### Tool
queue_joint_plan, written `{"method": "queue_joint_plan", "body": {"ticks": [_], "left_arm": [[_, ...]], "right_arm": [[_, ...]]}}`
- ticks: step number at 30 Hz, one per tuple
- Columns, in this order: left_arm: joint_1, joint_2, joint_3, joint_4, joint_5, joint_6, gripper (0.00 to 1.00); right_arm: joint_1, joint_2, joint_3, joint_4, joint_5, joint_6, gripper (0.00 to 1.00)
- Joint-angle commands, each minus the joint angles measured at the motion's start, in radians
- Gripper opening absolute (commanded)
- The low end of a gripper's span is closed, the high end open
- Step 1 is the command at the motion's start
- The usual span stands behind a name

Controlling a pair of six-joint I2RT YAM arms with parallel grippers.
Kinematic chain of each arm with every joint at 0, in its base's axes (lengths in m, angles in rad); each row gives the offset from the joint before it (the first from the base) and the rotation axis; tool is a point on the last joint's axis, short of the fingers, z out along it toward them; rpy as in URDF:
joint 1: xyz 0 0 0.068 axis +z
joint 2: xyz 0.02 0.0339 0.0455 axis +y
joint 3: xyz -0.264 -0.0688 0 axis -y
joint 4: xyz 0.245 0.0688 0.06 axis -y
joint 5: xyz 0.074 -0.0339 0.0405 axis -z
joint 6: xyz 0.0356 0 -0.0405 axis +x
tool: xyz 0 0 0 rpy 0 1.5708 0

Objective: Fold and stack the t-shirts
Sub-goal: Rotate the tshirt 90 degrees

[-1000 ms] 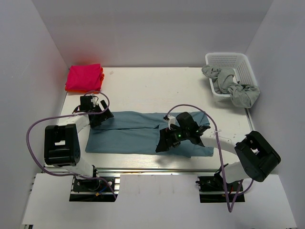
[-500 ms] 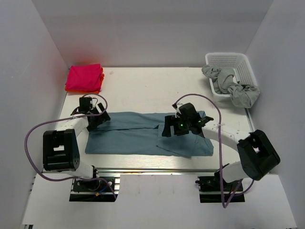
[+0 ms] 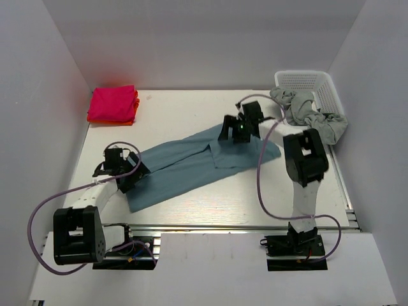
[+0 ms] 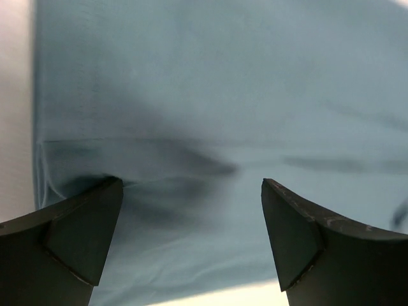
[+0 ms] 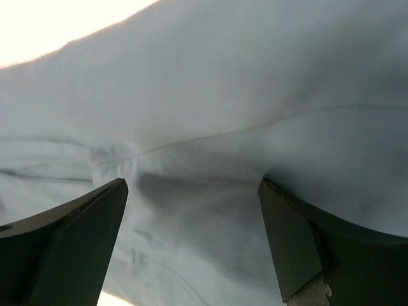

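1. Swung within the last second: the teal-blue t-shirt (image 3: pixel 185 169), off a level lie along the near edge and into a slant, now running from 8 o'clock up toward 2 o'clock across the table (image 3: pixel 191 108). Gone with it: the right gripper (image 3: pixel 239 129), out toward 1 o'clock on the far end, and the left gripper (image 3: pixel 124 175), back toward 7 o'clock on the near end.
2. Probably a turn, with the two ends pressed and swung to rotate the partly folded cloth. Not yet folded small, not yet stacked.
3. At 2 o'clock, the white basket (image 3: pixel 306 80), with grey t-shirts (image 3: pixel 312 115) heaped in it and spilling over its near rim. Likely parked there to wait their turn, off the folding space.
4. In the 10 o'clock corner, a folded pink t-shirt (image 3: pixel 113 102) lying on what looks like an orange t-shirt (image 3: pixel 105 120), only a thin edge showing. Seemingly the finished stack, well apart from the working area and the likely destination for the teal one.
5. Right gripper (image 5: pixel 192 185) in its wrist view: fingers spread wide, teal cloth (image 5: pixel 223 95) filling the gap, a seam and a small pucker between the tips. Apparently bearing down on the fabric rather than pinching it.
6. Left gripper (image 4: pixel 191 185) likewise: fingers spread wide, teal cloth (image 4: pixel 223 95) across the gap, creases gathering toward the left finger. Again seemingly pinning the end flat, not nipping it.
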Motion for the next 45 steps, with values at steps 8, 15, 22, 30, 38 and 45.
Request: {"method": "queue_joint_plan", "body": {"ticks": [8, 15, 22, 30, 38, 45], "left_arm": [[-0.125, 0.102, -0.166, 0.05, 0.221, 0.029, 1.0], [-0.281, 0.231, -0.145, 0.068, 0.292, 0.038, 1.0], [-0.442, 0.142, -0.197, -0.064, 0.46, 0.018, 1.0], [-0.579, -0.086, -0.207, -0.233, 0.595, -0.051, 1.0], [-0.61, -0.225, 0.13, -0.261, 0.564, 0.199, 1.0], [-0.61, -0.136, 0.254, -0.208, 0.297, 0.235, 1.0]], "right_arm": [[-0.089, 0.67, 0.974, -0.375, -0.146, -0.296, 0.89], [-0.083, 0.601, 0.848, -0.065, -0.223, -0.246, 0.91], [-0.085, 0.644, 0.937, 0.017, -0.301, -0.126, 0.91], [-0.089, 0.629, 0.931, 0.066, -0.276, -0.095, 0.91], [-0.054, 0.459, 0.815, -0.025, -0.163, -0.193, 0.91], [-0.008, 0.276, 0.762, -0.221, 0.065, -0.212, 0.91]]}}
